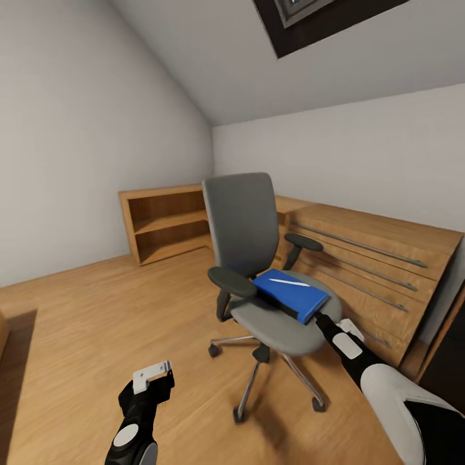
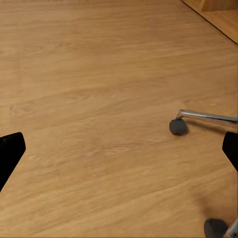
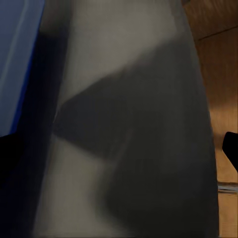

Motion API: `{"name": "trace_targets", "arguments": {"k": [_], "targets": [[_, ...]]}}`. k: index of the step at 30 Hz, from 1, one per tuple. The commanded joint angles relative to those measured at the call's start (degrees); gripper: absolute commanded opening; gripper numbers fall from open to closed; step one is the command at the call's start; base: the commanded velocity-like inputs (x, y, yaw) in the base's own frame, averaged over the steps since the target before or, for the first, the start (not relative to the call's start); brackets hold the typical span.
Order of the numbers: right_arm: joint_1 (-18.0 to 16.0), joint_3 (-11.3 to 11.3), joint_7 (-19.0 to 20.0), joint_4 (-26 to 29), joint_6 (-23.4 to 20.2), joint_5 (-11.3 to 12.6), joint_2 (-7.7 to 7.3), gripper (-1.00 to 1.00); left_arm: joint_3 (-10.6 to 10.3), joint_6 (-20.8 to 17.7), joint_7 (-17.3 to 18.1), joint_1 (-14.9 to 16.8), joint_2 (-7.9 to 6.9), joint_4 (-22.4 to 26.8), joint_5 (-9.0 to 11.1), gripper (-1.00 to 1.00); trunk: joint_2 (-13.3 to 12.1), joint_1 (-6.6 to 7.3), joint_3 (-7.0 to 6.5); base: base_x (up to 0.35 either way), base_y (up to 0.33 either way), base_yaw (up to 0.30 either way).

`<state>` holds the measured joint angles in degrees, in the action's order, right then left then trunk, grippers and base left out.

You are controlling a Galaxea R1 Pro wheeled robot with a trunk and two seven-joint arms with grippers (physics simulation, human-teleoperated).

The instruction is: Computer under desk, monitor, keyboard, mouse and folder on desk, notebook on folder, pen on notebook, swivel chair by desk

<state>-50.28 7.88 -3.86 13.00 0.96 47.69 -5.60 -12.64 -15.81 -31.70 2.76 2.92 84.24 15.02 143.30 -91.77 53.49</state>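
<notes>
The grey swivel chair (image 1: 242, 223) stands mid-room on the wooden floor, facing right. On its seat lies the blue folder (image 1: 290, 294), a dark edge along its near side, with a thin white pen (image 1: 289, 282) on top. My right gripper (image 1: 321, 320) hovers at the folder's near corner, just over the seat's front. In the right wrist view the right gripper (image 3: 119, 144) is open, close above the grey seat (image 3: 134, 124), with the folder (image 3: 20, 54) to one side. My left gripper (image 1: 155, 378) hangs low, open over bare floor, left of the chair's base. In the left wrist view, the left gripper (image 2: 119, 151) is open.
A low light-wood shelf unit (image 1: 165, 223) stands against the back wall, and a wooden drawer unit (image 1: 368, 271) runs along the right wall behind the chair. Chrome chair legs with castors (image 2: 178, 126) spread across the floor. A dark furniture edge (image 1: 449, 361) shows at the right.
</notes>
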Motion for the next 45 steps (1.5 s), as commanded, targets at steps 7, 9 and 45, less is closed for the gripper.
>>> {"name": "trace_targets", "arguments": {"k": [7, 9, 45], "targets": [[0.01, -0.68, 0.02, -0.08, 0.09, 1.45, 0.06, 1.0, -0.11, -0.18, -0.44, 0.05, -0.02, 0.05, 0.36, 1.0, 0.01, -0.03, 0.07, 0.102, 0.019, 0.0], [0.01, -0.68, 0.04, -0.08, 0.09, 1.45, 0.06, 1.0, -0.11, -0.18, -0.46, 0.05, -0.02, 0.05, 0.36, 1.0, 0.01, -0.03, 0.07, -0.051, 0.002, 0.0], [0.06, -4.18, 0.0, -0.87, 9.89, -9.15, 3.72, 1.0, 0.24, -0.45, -0.47, 0.05, -0.01, -5.95, 0.38, 1.0, 0.01, -0.03, 0.07, -0.297, -0.05, 0.0]]}}
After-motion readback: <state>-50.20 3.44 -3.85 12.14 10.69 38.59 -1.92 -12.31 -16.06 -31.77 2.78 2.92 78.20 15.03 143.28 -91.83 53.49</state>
